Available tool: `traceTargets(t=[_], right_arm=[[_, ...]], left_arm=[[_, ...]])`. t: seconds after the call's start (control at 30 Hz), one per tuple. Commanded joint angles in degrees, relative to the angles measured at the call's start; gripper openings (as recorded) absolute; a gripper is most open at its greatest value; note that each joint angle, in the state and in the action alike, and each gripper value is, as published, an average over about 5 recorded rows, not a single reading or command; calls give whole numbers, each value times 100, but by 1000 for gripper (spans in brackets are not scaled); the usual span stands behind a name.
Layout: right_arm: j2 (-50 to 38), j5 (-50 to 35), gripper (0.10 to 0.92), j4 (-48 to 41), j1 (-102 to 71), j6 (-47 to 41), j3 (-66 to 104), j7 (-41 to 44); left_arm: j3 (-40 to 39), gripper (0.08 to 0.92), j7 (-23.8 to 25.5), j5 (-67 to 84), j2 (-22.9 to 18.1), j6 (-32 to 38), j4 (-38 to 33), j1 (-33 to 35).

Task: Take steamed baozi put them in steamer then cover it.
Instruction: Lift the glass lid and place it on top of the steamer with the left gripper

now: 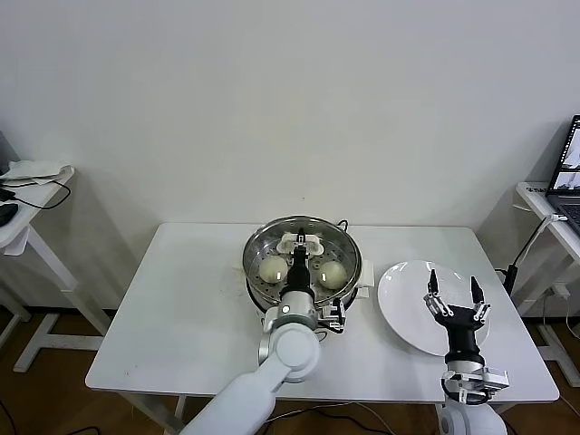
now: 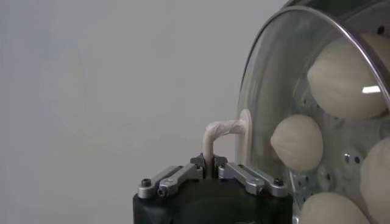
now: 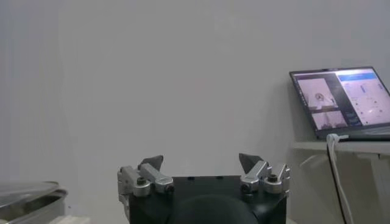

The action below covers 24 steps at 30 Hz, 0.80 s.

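Cover (image 2: 286,91) sits over the steamer (image 1: 303,260), with the left gripper (image 2: 212,163) clamped on its white handle (image 2: 224,131) and baozi (image 2: 297,143) visible beneath the glass. Whether the rim is fully seated is hard to say, so lower squarely, then let go. Right gripper (image 1: 453,292) waits, fingers spread, above the plate (image 1: 399,299).

Lab or office room, bare white wall, white table (image 1: 190,317), laptop (image 3: 341,101) on side desk

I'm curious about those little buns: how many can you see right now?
4 baozi, all inside the steamer under the glass cover: one, another, a third, a fourth. The head view shows only two.
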State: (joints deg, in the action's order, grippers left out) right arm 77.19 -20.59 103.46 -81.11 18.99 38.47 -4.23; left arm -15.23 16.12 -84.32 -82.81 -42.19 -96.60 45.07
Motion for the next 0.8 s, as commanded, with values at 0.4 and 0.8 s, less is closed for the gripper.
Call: traceTargets(t=[0.4,0.8], right_arm=[[1,27,823,-88,43,20,-24,20],[0,48,823,-115,59,23,-48,27]], left_arm=[[22,189,-22,-149,-127,-47,64,101],[32,189,-28,-211,-212,-7,77,142]])
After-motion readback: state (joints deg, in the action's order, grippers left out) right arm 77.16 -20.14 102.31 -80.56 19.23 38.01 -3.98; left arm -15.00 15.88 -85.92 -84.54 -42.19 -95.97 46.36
